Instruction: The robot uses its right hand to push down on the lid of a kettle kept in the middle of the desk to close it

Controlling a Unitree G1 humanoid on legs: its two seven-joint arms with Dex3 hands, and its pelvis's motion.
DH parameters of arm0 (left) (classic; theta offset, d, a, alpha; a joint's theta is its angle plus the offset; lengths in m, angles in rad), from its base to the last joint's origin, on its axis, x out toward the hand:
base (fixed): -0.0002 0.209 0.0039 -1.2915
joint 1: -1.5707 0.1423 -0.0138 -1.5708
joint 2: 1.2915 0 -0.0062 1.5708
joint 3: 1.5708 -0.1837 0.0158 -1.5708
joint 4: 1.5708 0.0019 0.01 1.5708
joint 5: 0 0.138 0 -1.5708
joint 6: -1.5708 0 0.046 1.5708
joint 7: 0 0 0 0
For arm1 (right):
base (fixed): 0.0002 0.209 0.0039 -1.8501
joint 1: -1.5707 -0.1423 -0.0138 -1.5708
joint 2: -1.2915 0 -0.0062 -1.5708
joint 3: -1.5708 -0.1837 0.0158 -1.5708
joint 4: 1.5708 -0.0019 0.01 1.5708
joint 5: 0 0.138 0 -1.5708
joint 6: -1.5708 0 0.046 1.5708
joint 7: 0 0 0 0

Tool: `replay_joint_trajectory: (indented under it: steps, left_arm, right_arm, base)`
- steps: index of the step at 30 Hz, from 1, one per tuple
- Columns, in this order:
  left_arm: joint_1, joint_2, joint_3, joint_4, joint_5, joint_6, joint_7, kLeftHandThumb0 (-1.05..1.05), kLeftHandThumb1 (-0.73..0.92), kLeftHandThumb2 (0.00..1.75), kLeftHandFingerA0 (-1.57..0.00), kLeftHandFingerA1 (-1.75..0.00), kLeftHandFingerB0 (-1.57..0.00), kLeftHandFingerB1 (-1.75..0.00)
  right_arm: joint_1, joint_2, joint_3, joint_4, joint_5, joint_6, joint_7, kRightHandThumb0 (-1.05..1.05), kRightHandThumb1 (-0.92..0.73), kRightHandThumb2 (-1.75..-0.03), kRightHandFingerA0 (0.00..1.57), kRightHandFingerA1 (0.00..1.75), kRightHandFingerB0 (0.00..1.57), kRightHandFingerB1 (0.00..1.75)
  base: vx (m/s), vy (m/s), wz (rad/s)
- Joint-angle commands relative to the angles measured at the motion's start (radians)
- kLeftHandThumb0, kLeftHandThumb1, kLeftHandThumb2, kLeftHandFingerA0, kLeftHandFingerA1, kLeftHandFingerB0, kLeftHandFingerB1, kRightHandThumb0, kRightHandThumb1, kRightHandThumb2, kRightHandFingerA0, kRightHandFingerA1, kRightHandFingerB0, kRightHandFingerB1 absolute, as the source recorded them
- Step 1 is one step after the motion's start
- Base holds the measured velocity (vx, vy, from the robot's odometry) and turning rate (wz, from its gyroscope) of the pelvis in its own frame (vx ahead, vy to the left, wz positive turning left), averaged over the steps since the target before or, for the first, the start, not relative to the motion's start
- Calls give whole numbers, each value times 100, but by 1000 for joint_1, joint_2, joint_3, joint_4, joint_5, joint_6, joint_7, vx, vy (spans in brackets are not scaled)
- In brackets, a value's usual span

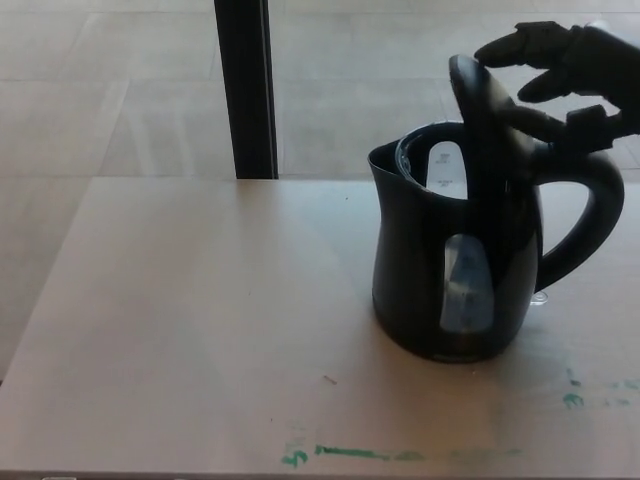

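Head view: the black kettle (455, 260) is parked on the right half of the surface (200, 300), handle turned right, lid (478, 105) tipped up and not yet shut. The right hand (565, 65) is seen up by the lid's top edge, fingers spread, nothing gripped; contact probably made, hard to call, black on black. The left hand isn't shown. Risk: if the lid gets shoved sideways instead of down, the kettle could be slid or tipped leftward.
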Motion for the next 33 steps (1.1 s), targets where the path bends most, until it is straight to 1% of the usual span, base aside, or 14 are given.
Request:
replay_joint_trajectory:
  steps: [1, 2, 4, 8, 12, 13, 14, 17, 19, 21, 25, 27, 28, 33]
  left_arm:
    - [5, 22, -8, -7, -6, -1, 4, -72, 71, 61, -44, -47, -28, -35]
    - [4, 23, -8, -4, -6, 0, 0, -72, 71, 62, -43, -47, -29, -35]
    - [1, 25, -11, -1, -5, -5, -4, -73, 71, 62, -43, -47, -30, -35]
    - [-11, 24, -1, 23, -16, -10, 2, -70, 70, 61, -47, -48, -33, -35]
    - [-10, 33, -10, 13, -11, -7, -12, -71, 71, 61, -43, -46, -29, -35]
    - [-12, 35, -8, 13, -13, -7, -15, -71, 71, 61, -42, -47, -29, -35]
    - [-13, 37, -9, 15, -12, -10, -18, -71, 72, 62, -42, -45, -29, -34]
    - [-23, 41, -7, 26, -14, -8, -14, -72, 69, 61, -44, -46, -33, -35]
    - [-21, 42, -14, 21, -8, -21, -17, -75, 69, 61, -44, -46, -33, -35]
    - [-21, 42, -13, 21, -10, -16, -17, -75, 69, 60, -44, -45, -34, -35]
    - [-23, 46, -24, 17, 2, -24, -11, -75, 70, 61, -45, -46, -34, -35]
    - [-25, 46, -13, 21, -13, -13, -20, -74, 68, 61, -44, -45, -32, -35]
    - [-33, 44, -15, 18, -11, -7, -12, -74, 68, 61, -47, -49, -37, -37]
    - [-34, 45, -27, 20, -2, -15, -16, -75, 69, 61, -45, -45, -34, -35]
  right_arm:
    - [-26, 42, 32, 55, -94, -44, -16, -84, -82, -65, 40, 44, 31, 30]
    - [-45, 53, 53, 90, -111, -58, 2, -86, -83, -66, 34, 46, 29, 31]
    - [-57, 58, 57, 110, -117, -69, 14, -86, -84, -66, 33, 46, 27, 30]
    - [-89, 73, 80, 155, -168, -94, -13, -87, -84, -66, 36, 48, 29, 32]
    - [-128, 65, 120, 171, -210, -119, 29, -82, -84, -66, 34, 44, 26, 31]
    - [-135, 63, 126, 178, -215, -130, 35, -82, -66, -104, 28, 54, 19, 44]
    - [-140, 62, 133, 182, -221, -137, 46, -83, -82, -65, 34, 47, 27, 33]
    - [-132, 63, 135, 172, -223, -129, 70, -81, -80, -64, 31, 49, 28, 34]
    - [-119, 57, 132, 143, -217, -106, 118, -79, -81, -65, 19, 44, 24, 33]
    - [-106, 55, 135, 125, -221, -108, 142, -81, -82, -65, 18, 46, 22, 35]
    - [-74, 61, 152, 75, -248, -29, 192, -86, -83, -65, 9, 42, 20, 32]
    - [-55, 69, 147, 88, -243, -43, 180, -87, -82, -65, 13, 44, 20, 32]
    - [-41, 70, 148, 75, -247, -22, 187, -87, -81, -65, 13, 41, 20, 32]
    - [-7, 77, 175, 31, -289, 22, 193, -87, -79, -64, 15, 41, 27, 34]
  base:
    - [0, 0, 0]
    - [0, 0, 0]
    - [0, 0, 0]
    - [0, 0, 0]
    - [0, 0, 0]
    - [0, 0, 0]
    - [0, 0, 0]
    - [0, 0, 0]
    - [0, 0, 0]
    - [0, 0, 0]
    - [0, 0, 0]
    - [0, 0, 0]
    - [0, 0, 0]
    - [0, 0, 0]
